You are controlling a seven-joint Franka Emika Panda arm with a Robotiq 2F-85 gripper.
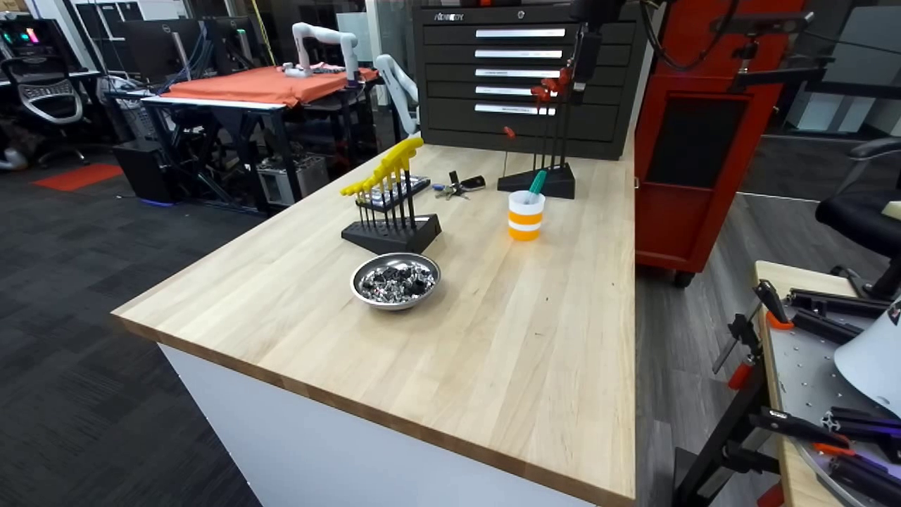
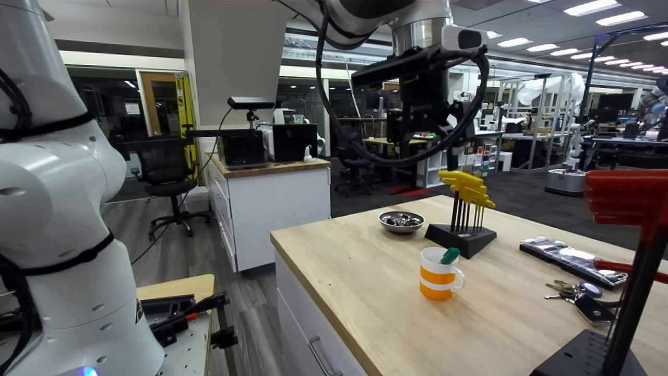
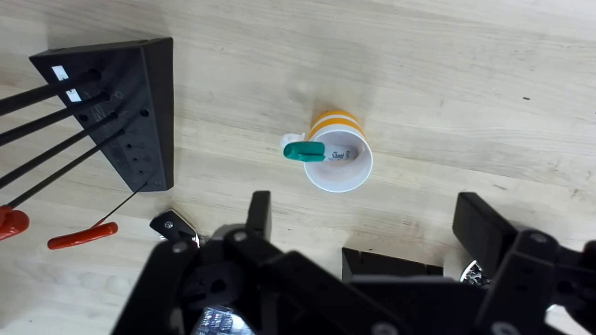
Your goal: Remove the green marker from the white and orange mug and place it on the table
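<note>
The white and orange mug (image 1: 525,224) stands upright on the wooden table (image 1: 493,366); it also shows in an exterior view (image 2: 436,284) and in the wrist view (image 3: 336,121). The green marker (image 3: 305,151) leans in the mug with its green cap up over the rim on the handle side. The cap shows in both exterior views (image 1: 538,182) (image 2: 449,256); the lower end is hidden inside the mug. My gripper (image 3: 365,209) is open and empty, with its fingers wide apart. It hangs well above the table, apart from the mug and marker.
A red-handled hex key stand (image 1: 556,182) stands behind the mug. A yellow-handled hex key stand (image 2: 462,239) and a metal bowl (image 2: 401,230) of small parts are nearby. Keys (image 1: 459,186) and a flat bit case (image 2: 574,261) lie on the table. A tool chest (image 1: 521,127) stands behind.
</note>
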